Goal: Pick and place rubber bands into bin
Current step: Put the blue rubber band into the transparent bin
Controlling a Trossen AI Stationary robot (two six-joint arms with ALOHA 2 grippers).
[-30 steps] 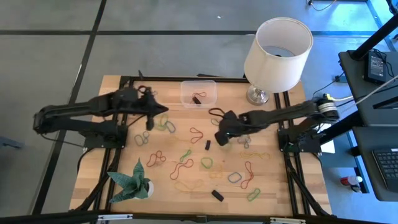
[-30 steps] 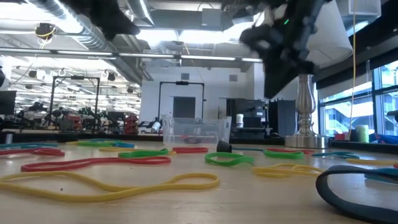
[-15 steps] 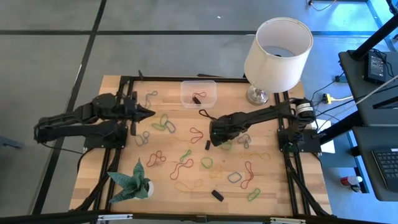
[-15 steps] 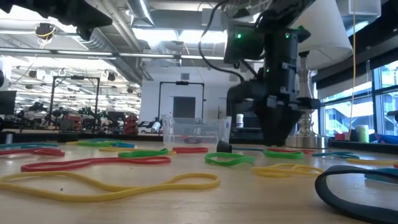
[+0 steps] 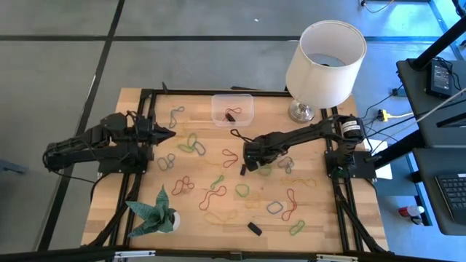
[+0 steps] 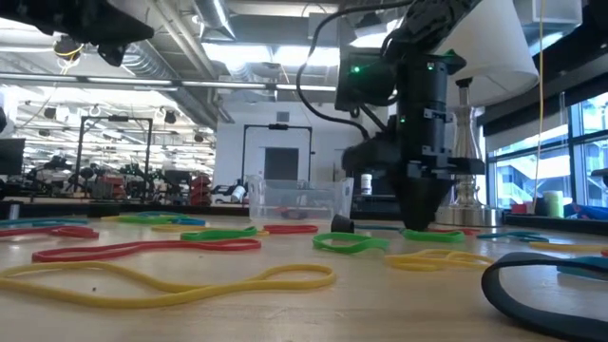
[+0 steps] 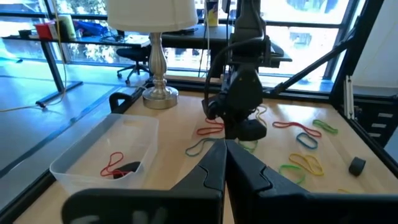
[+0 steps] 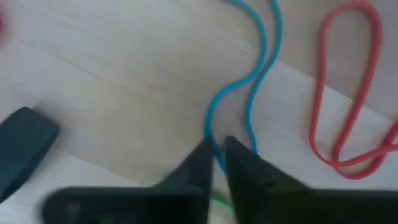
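Grey floor [image 5: 182, 65], ceiling ducts [image 6: 142, 57], large windows [image 7: 298, 12].

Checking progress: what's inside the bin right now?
Inside the bin: one red rubber band and a small dark object. Nothing visibly hides the floor.

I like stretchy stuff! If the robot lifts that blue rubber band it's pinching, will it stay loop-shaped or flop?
Probably flop: the blue rubber band is thin and already lies in wavy curves. It looks light, so the right gripper, nipping one strand, should lift it easily, dangling.

White lamp [image 5: 325, 54] behind right gripper; green potted plant [image 5: 153, 212] at the table's front left; black block [image 5: 254, 228] further front.
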